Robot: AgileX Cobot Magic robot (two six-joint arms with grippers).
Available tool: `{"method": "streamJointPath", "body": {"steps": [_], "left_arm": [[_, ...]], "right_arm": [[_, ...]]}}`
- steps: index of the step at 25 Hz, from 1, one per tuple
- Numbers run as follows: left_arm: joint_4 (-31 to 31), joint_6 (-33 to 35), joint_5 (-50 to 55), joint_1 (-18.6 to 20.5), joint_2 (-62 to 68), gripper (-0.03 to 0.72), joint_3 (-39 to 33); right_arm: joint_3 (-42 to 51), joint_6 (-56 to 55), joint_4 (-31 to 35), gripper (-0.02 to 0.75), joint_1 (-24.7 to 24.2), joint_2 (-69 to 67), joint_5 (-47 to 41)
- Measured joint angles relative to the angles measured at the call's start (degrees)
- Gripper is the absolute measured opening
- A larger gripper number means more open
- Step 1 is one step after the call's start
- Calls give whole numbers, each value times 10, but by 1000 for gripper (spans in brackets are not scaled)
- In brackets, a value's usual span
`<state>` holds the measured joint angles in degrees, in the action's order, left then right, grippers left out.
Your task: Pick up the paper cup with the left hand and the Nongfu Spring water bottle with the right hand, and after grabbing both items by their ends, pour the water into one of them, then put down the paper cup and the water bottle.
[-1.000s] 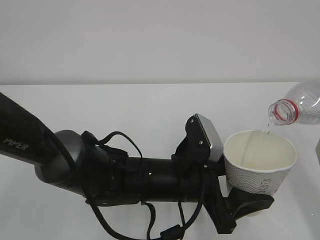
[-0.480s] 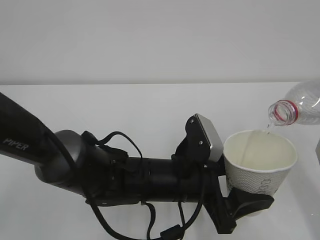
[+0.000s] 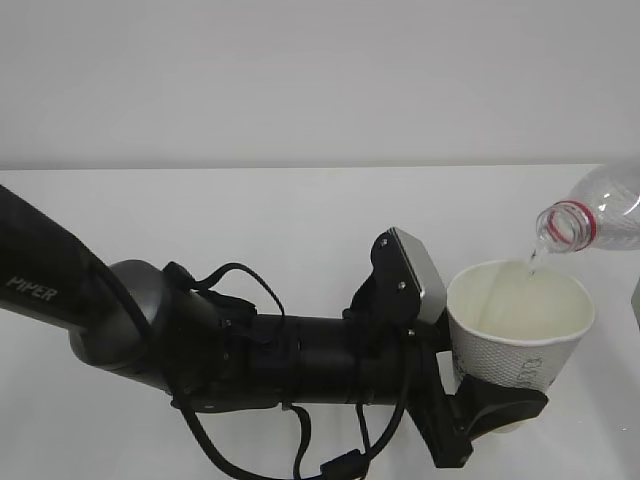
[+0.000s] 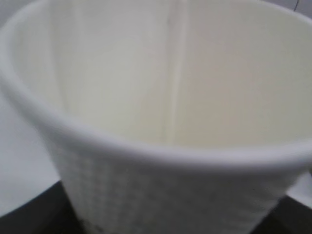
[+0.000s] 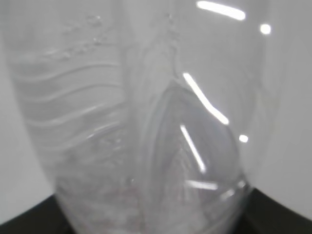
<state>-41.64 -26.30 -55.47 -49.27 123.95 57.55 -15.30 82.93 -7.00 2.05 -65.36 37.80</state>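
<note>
The left hand [image 3: 490, 412] is clamping the paper cup [image 3: 518, 335] by its base at the exterior view's four o'clock. Beyond it, at three o'clock, the tilted Nongfu Spring water bottle [image 3: 600, 215] is again sending a thin stream of the water [image 3: 531, 262] over the rim, after thinning half a second ago; pouring is continuing. The left wrist view is showing the cup's pale inside wall, while the right wrist view is showing the bottle filling the frame, gripped by the right hand [image 5: 29, 222], hidden outside.

- A bare test or lab setting is suggested.
- A plain white tabletop [image 3: 250, 220] is seen against a blank pale wall [image 3: 300, 80].
- A black robot arm [image 3: 150, 330] marked "PIPER", with loose cables, is shown.
</note>
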Motion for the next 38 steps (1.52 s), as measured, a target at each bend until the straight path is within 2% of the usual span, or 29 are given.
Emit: {"method": "streamJointPath", "body": {"steps": [38], "left_arm": [[-1,0,0,0,4,531,0]], "right_arm": [[0,3,0,413,0,0,4]]}}
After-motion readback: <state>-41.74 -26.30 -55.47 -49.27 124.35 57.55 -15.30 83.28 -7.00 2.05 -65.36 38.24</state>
